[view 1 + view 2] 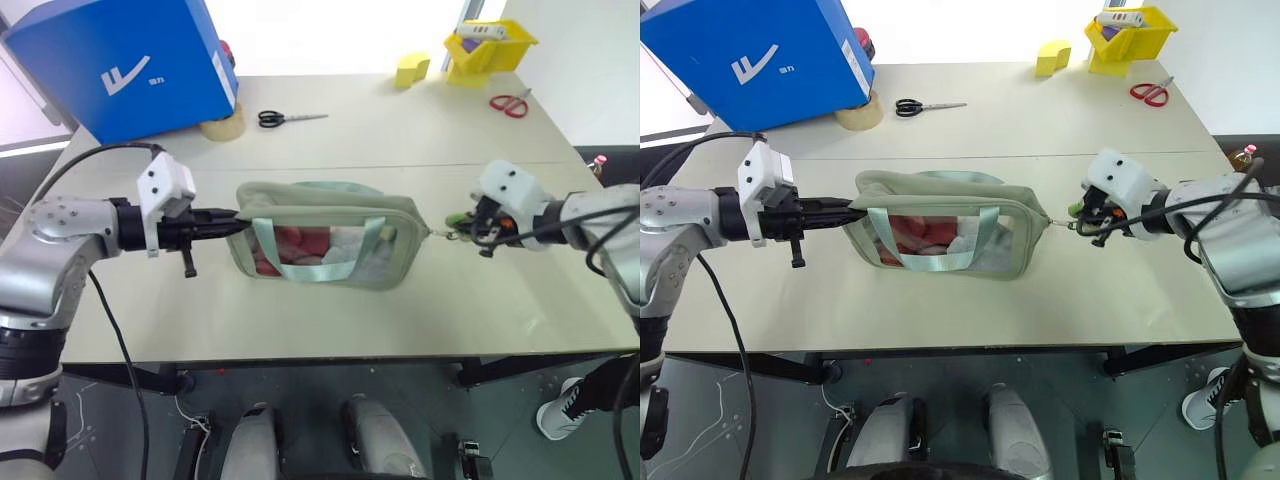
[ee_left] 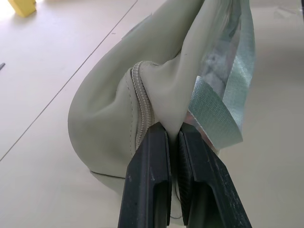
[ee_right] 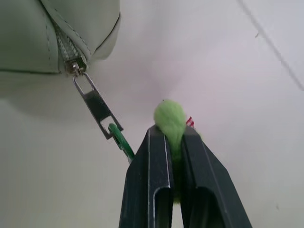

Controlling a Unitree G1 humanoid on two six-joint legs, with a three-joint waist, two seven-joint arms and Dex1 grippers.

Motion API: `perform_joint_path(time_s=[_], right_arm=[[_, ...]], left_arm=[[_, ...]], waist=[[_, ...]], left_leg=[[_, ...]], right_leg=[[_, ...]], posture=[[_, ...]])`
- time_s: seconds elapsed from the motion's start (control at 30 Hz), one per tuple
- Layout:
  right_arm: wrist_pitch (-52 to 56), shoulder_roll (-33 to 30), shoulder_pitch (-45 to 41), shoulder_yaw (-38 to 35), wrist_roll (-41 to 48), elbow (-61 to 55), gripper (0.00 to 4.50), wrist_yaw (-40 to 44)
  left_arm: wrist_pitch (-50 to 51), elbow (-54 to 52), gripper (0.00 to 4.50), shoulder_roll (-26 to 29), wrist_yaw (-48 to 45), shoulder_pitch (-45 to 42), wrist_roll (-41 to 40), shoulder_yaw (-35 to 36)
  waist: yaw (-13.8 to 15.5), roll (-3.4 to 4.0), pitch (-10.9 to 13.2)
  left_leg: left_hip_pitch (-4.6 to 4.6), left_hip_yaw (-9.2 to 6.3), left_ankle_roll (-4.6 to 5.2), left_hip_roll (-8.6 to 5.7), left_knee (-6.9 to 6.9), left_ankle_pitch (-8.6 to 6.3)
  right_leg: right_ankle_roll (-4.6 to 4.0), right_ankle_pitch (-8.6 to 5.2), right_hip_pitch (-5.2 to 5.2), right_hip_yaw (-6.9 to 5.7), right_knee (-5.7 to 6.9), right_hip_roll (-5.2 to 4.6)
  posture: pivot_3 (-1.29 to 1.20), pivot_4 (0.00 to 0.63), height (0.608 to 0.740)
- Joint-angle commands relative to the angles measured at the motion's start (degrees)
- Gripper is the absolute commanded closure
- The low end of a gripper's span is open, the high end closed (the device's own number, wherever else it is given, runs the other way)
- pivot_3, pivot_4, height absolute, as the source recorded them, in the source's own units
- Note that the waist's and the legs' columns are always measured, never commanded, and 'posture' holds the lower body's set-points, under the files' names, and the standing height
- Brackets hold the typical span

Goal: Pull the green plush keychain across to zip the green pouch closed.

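Pale and matte, the desk [image 1: 330, 320] carries the green pouch [image 1: 325, 240] near its front middle, lying lengthwise between the two arms. Through the pouch's clear window show red items, and its light teal strap handles [image 1: 345, 262] hang down over that window.

At the pouch's left end, the left end effector [image 1: 232, 226] has its black fingers pressed narrowly together on a fold of the sage fabric just beside the zipper's end, as the left wrist view shows [image 2: 173, 142].

At the pouch's right end the zipper slider sits at the corner, and a metal zipper pull [image 3: 97, 107] runs out from it to a small green ring. The green plush keychain [image 3: 169, 118] hangs on that ring, pinched between the fingers of the right end effector [image 1: 470, 222], which is clamped narrowly on the plush just off the pouch's right end.

Farther back on the desk stand a blue box [image 1: 125, 65] at the left with a roll of tape [image 1: 222, 127] by it, black scissors [image 1: 290, 118] near the middle, a yellow block [image 1: 411, 70], a yellow bin [image 1: 488, 48] and red scissors [image 1: 511, 103] at the right.
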Motion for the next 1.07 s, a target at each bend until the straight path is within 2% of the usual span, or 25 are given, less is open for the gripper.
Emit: perform_joint_path(time_s=[0.03, 0.1, 0.13, 0.2, 0.3, 0.4, 0.53, 0.6, 0.63, 0.73, 0.87, 1.07], right_arm=[[2.64, 0.88, 1.75, -1.04, 1.93, -3.63, 4.48, -0.13], [5.14, 3.63, 0.62, -1.45, 3.99, -4.63, 4.48, -0.95], [6.26, 4.78, -0.15, -1.92, 4.93, -4.54, 3.76, -1.26], [7.34, 5.85, -1.68, -3.12, 6.23, -3.82, 3.01, -1.42], [7.57, 6.15, -4.88, -6.50, 8.17, -0.87, 1.49, -1.55], [6.48, 4.75, -6.28, -9.84, 9.32, 2.36, 0.00, -0.89], [0.89, 2.45, -1.98, -13.87, 10.93, 2.61, 0.00, 2.77], [-0.86, 2.52, 0.20, -16.13, 12.70, 1.19, 0.00, 4.27], [-1.39, 2.78, 1.23, -17.24, 13.84, 0.09, 0.00, 4.91], [-3.74, 4.19, 4.41, -20.16, 17.15, -4.09, 0.00, 6.13], [-7.74, 7.42, 11.40, -24.48, 21.50, -12.60, 0.00, 6.48], [-8.40, 7.81, 19.55, -25.00, 22.71, -18.51, 0.00, 4.57]], left_arm=[[1.44, -0.24, 4.50, 0.88, 2.30, 1.35, -0.18, 3.16], [1.94, -1.12, 4.50, 0.32, 3.06, 1.73, -0.81, 3.23], [2.17, -1.44, 4.50, 0.10, 3.50, 1.81, -1.06, 3.24], [2.47, -1.91, 4.50, -0.01, 4.03, 1.95, -1.50, 3.23], [3.84, -2.56, 4.50, 0.25, 4.11, 1.72, -2.95, 3.56], [7.12, -3.12, 3.34, 0.86, 3.60, 1.09, -6.36, 4.87], [9.26, -4.87, 1.40, 2.60, 2.61, 1.98, -9.69, 8.41], [9.21, -5.33, 0.29, 3.85, 1.59, 3.60, -10.90, 11.04], [8.56, -5.49, 0.07, 4.59, 0.62, 4.86, -11.17, 12.74], [5.57, -4.88, 0.07, 6.75, -2.15, 9.16, -10.04, 16.74], [4.02, -7.56, 0.07, 8.38, -8.97, 21.44, -11.02, 22.30], [7.49, -12.74, 0.07, 4.63, -2.03, 27.61, -13.41, 24.63]], waist=[[-0.05, 0.00, 0.00], [-0.29, 0.00, 0.00], [-0.36, 0.00, 0.00], [-0.32, 0.00, 0.00], [-0.18, 0.01, 0.01], [0.11, 0.01, 0.01], [0.40, -0.03, 0.02], [0.31, -0.03, 0.03], [0.14, -0.02, 0.03], [-0.14, -0.01, 0.04], [0.03, 0.01, 0.02], [0.79, -0.06, 0.04]], left_leg=[[0.00, 0.00, 0.00, 0.00, 0.00, 0.00], [0.04, 0.00, 0.00, 0.01, 0.02, 0.00], [0.04, -0.02, 0.00, 0.01, 0.03, 0.00], [0.04, -0.03, 0.00, 0.01, 0.04, 0.00], [0.02, -0.02, 0.00, 0.00, 0.04, 0.00], [-0.01, -0.01, 0.00, 0.00, 0.03, 0.00], [-0.10, 0.00, 0.00, 0.00, 0.03, 0.00], [-0.11, 0.01, 0.01, -0.01, 0.00, 0.00], [-0.11, 0.01, 0.01, -0.01, 0.00, -0.01], [-0.05, 0.00, 0.01, 0.01, -0.03, -0.01], [-0.01, -0.02, 0.01, 0.04, -0.12, 0.00], [-0.03, 0.00, 0.00, -0.02, 0.06, 0.00]], right_leg=[[0.00, 0.00, 0.00, 0.00, 0.00, 0.00], [0.00, 0.01, 0.00, 0.04, 0.04, 0.02], [0.00, 0.01, 0.01, 0.04, 0.06, 0.04], [0.00, 0.01, 0.01, 0.04, 0.07, 0.05], [0.00, 0.01, 0.00, 0.04, 0.04, 0.03], [0.00, 0.01, -0.01, 0.02, 0.02, 0.01], [0.00, 0.00, -0.01, -0.12, -0.06, 0.00], [0.00, 0.00, -0.01, -0.11, -0.08, 0.00], [0.00, 0.00, -0.01, -0.10, -0.08, 0.00], [0.00, 0.00, -0.02, -0.04, -0.06, 0.00], [-0.01, -0.01, -0.01, -0.06, -0.06, 0.03], [0.00, -0.01, 0.15, -0.13, -0.07, -0.12]], posture=[[0.00, 0.150, 0.737], [0.00, 0.150, 0.737], [0.00, 0.150, 0.737], [0.00, 0.150, 0.737], [0.00, 0.150, 0.737], [0.00, 0.150, 0.737], [0.00, 0.150, 0.737], [0.00, 0.150, 0.737], [0.00, 0.150, 0.737], [0.00, 0.150, 0.737], [0.00, 0.150, 0.737], [0.00, 0.150, 0.737]])
